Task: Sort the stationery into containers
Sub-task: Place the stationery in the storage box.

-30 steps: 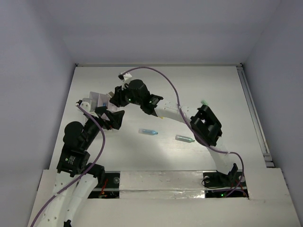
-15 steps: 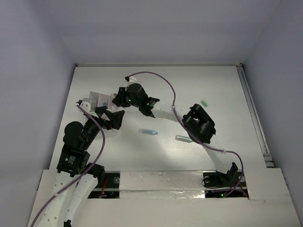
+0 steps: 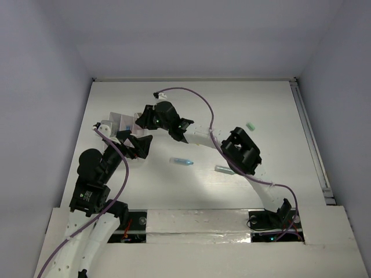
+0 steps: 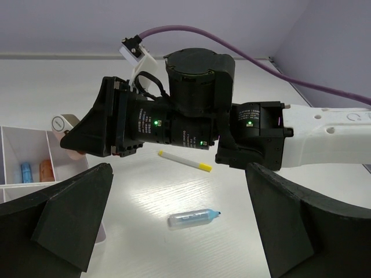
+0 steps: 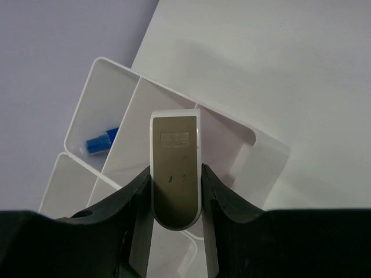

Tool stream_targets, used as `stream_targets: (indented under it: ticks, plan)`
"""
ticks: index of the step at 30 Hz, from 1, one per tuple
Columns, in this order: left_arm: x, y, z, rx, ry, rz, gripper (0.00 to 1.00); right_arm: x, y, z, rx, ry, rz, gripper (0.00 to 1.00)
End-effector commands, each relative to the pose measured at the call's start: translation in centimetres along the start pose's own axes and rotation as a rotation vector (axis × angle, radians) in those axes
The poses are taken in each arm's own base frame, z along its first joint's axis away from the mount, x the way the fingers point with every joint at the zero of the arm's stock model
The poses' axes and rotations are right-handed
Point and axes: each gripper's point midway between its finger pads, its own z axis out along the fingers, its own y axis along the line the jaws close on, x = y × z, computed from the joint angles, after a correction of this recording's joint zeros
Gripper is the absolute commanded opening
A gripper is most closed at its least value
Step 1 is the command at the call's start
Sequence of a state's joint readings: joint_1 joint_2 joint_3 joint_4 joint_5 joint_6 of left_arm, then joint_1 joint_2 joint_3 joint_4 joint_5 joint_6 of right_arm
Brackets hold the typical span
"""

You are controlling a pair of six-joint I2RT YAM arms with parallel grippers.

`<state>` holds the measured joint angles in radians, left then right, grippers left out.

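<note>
My right gripper (image 5: 175, 200) is shut on the tan-grey block (image 5: 175, 168) and holds it above the white compartment box (image 5: 137, 88). One far compartment holds a blue piece (image 5: 99, 143). From above, the right gripper (image 3: 143, 119) is at the right side of the box (image 3: 119, 119). My left gripper (image 4: 179, 231) is open and empty, left of a clear blue capsule (image 4: 194, 218). A white pen with a yellow cap (image 4: 185, 161) lies beyond it. The box's far compartment with the blue piece (image 4: 26, 172) also holds an orange piece (image 4: 45, 169).
The blue capsule (image 3: 181, 161) lies mid-table. A teal capsule (image 3: 222, 169) lies right of it, partly under the right arm. A small green piece (image 3: 251, 125) lies far right. The right arm's purple cable (image 3: 191, 91) loops over the back of the table.
The right arm has lowered the block a little over the box. The left arm and the loose items have not moved.
</note>
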<state>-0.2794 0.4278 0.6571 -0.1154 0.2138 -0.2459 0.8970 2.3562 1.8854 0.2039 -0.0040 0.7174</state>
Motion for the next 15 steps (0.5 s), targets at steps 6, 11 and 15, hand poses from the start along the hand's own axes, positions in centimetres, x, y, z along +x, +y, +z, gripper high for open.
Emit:
stream_targets:
  ticks: [6,11,15]
  plan:
    - [-3.03,-1.34,-0.48,0.044,-0.090,0.014,0.99,-2.46,2.69,0.18,-0.088,-0.059,0.010,0.44]
    - [-3.00,-1.33,-0.46,0.044,-0.090,0.014,0.99,-2.38,2.69,0.01,-0.090,-0.057,0.008,0.54]
    - [-3.00,-1.32,-0.46,0.044,-0.090,0.014,0.99,-2.90,3.10,-0.31,-0.098,-0.068,0.001,0.59]
